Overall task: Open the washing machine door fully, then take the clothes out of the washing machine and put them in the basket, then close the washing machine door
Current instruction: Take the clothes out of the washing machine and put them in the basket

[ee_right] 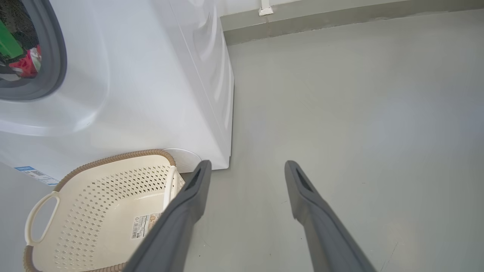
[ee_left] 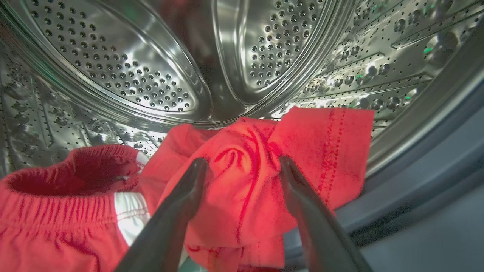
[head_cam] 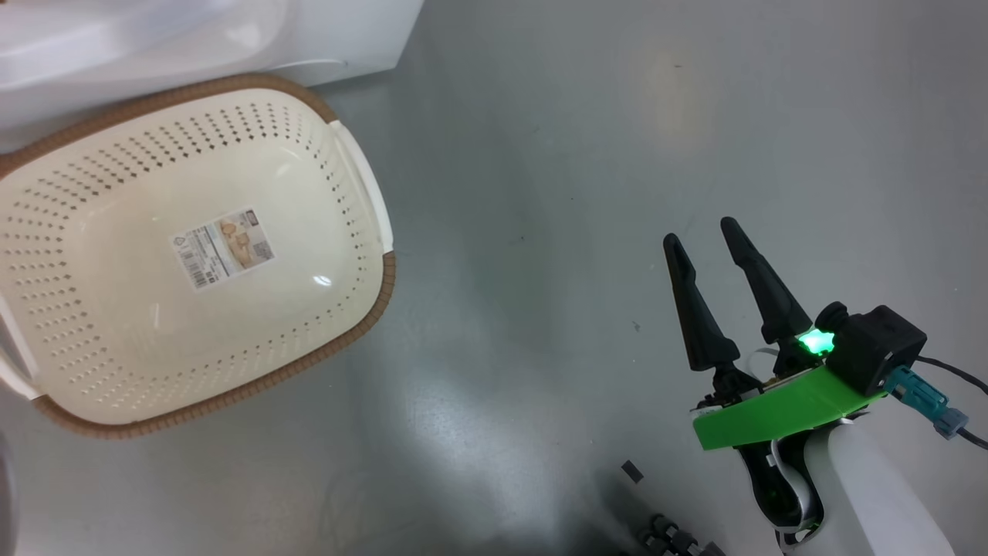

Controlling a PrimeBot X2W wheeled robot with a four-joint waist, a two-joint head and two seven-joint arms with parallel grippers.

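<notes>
**Q:** Where were the clothes [ee_left: 325,151] at that moment?

**A:** They lay in a heap on the bottom of the steel drum [ee_left: 113,68], inside the washing machine [ee_right: 151,75]. They were red, with a strip of white cloth showing beside a gathered waistband. One flat hemmed piece stood up against the perforated wall near the grey rubber ring [ee_right: 56,56].

**Q:** And your left gripper [ee_left: 242,160]?

**A:** I had it inside the drum with its two fingers spread wide. A bunched fold of the red fabric sat between them. I had not closed on anything, and I could not tell whether the fingertips touched the cloth.

**Q:** What about the other arm?

**A:** My right gripper [head_cam: 699,232] hung over the bare grey floor [head_cam: 540,154], well apart from the machine. Its fingers were parted and held nothing.

**Q:** And the basket [head_cam: 77,232]?

**A:** It stood on the floor just in front of the machine, near the corner of the white cabinet and to the left of my right gripper. Inside it there was only a label sticker [head_cam: 222,249] on the bottom.
</notes>
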